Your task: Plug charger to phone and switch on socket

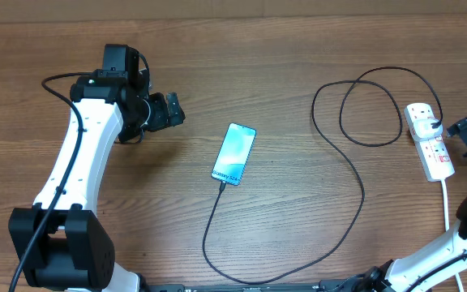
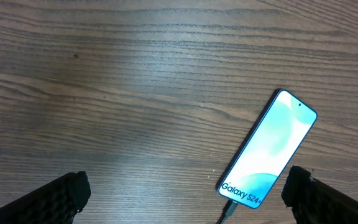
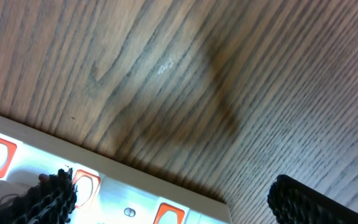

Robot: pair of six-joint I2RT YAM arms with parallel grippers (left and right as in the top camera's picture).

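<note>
Your left gripper (image 1: 173,110) hangs wide open with nothing in it, left of the phone (image 1: 234,153) and apart from it. Its wrist camera shows both fingers (image 2: 48,198) low in the corners. The phone (image 2: 268,152) lies tilted on the table (image 2: 104,74) between them, nearer the right one, with its screen lit. The charger (image 1: 343,162) meets the phone's end with the text. Its tip (image 2: 229,211) sits against that edge, though you cannot tell how fully it is seated. From there the charger runs toward the front edge, sweeps right, then loops up to the white plug (image 1: 434,126) in the socket (image 1: 430,142) at far right. Your right gripper (image 1: 465,142) is spread wide and empty, just beside the socket. Its wrist view shows one finger (image 3: 42,198) over the socket (image 3: 123,186), by a red switch (image 3: 86,185); whether it touches, or the switch is on, you cannot tell
</note>
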